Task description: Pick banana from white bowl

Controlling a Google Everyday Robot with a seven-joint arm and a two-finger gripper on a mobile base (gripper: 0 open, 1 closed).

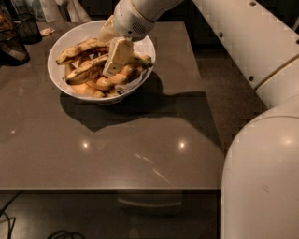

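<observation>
The white bowl [63,46] stands at the back left of the brown table. It holds several bananas. The banana [86,72], long, dull yellow with dark streaks, lies across the middle of the bowl, and its dark tip shows at the right [142,59]. A shorter brown-blotched banana [81,49] lies behind it. Small orange-yellow bananas [100,85] lie underneath. My gripper [112,70] reaches down into the bowl from the upper right and sits right on the middle of the long banana, hiding that part of it.
Dark mesh containers [16,35] stand at the far left edge. White objects [60,8] stand behind the bowl. My white arm [261,70] fills the right side. The table's front edge [112,189] runs across the lower frame, with the floor [219,79] to its right.
</observation>
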